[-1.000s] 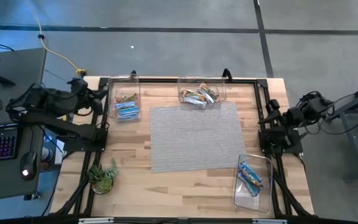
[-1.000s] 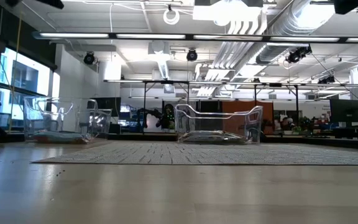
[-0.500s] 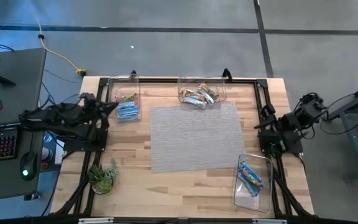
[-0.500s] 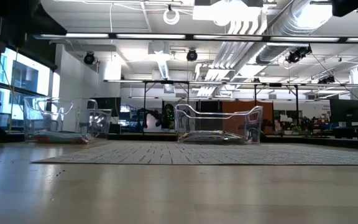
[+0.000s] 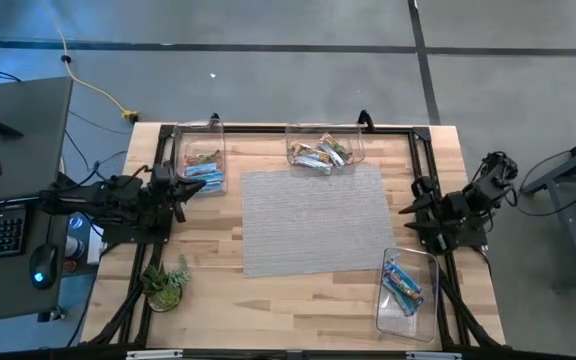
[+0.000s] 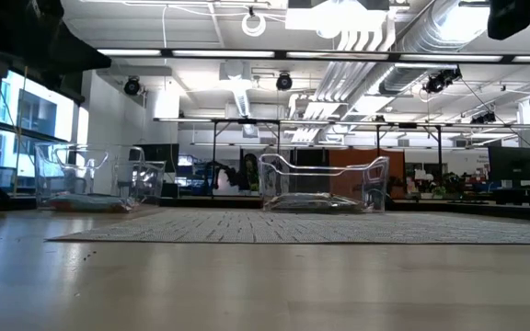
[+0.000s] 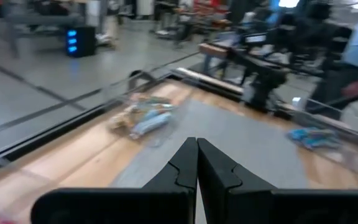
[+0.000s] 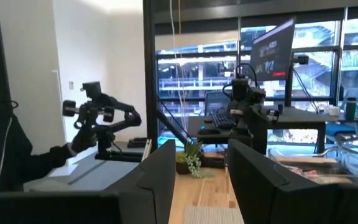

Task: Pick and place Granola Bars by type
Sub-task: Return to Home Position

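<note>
Three clear bins (image 5: 400,322) hold the granola bars (image 5: 405,283); wrapper writing is too small to read. The left gripper (image 7: 196,157) is clenched on nothing; the right gripper (image 8: 201,157) gapes, released.

We look down on a table (image 5: 268,300) under even, soft light, shadows faint. At table height, ceiling lamps (image 6: 247,53) glare white at 12 o'clock, a window (image 6: 17,119) glows at 9, and the near wood is out of focus. Our left wrist view is blurred throughout; windows (image 8: 191,68) backlight the right one.
</note>
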